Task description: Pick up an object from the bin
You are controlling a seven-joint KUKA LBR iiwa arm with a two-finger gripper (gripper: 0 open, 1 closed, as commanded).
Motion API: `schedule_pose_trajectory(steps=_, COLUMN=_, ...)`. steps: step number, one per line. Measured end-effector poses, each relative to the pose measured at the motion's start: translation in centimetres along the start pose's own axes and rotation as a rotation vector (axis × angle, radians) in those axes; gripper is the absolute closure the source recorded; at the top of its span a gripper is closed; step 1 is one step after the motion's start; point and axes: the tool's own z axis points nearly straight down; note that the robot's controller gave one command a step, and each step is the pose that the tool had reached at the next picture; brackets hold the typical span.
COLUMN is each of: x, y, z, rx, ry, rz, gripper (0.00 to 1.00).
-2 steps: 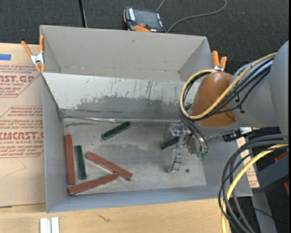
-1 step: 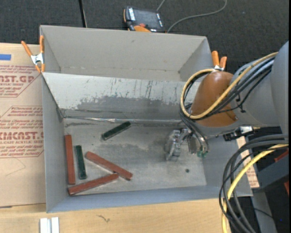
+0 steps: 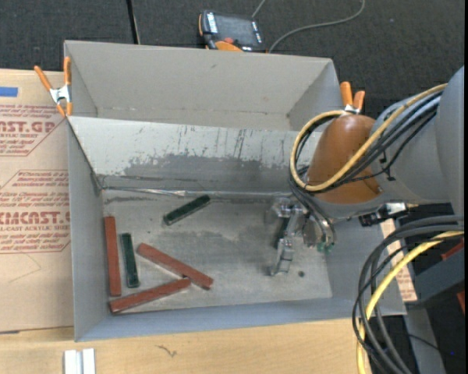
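**A:** Entry one, the pincer?

**B:** Pincer point(image 3: 280, 269): low inside the grey metal bin point(image 3: 195, 92), its tip close over bare floor in the bin's right part. Apart or together: cannot tell.

**A:** Contents of the bin, nearest the pincer first?

**B:** Five sticks, all flat on the bin floor, all to the view's left of the pincer and apart from it.
1. Slanted red-brown stick point(image 3: 175, 265): its lower right end is the nearest point to the pincer.
2. Second red-brown stick point(image 3: 150, 294): just beyond the first and toward the front wall. Its right end meets the first stick.
3. Dark green stick point(image 3: 187, 209): up and left of the pincer, toward the back wall. It is slanted and lies well apart from the rest.
4. Short dark green stick point(image 3: 129, 259): farther left, running front to back.
5. Long red-brown stick point(image 3: 110, 255): farthest from the pincer, just beside item 4, near the left wall.
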Motion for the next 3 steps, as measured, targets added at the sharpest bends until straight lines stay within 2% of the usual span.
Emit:
schedule_pose_trajectory(steps=1, x=-3.7, y=-6.8, z=0.0, rx=0.002, ry=-0.002, rz=-0.238, gripper=0.00)
schedule_pose_trajectory(steps=2, x=-3.7, y=-6.6, z=-0.1, rx=0.000, ry=-0.001, rz=-0.240, gripper=1.00)
schedule_pose_trajectory(steps=3, x=-3.9, y=-6.6, z=-15.1, rx=0.003, ry=-0.010, rz=-0.199, gripper=1.00)
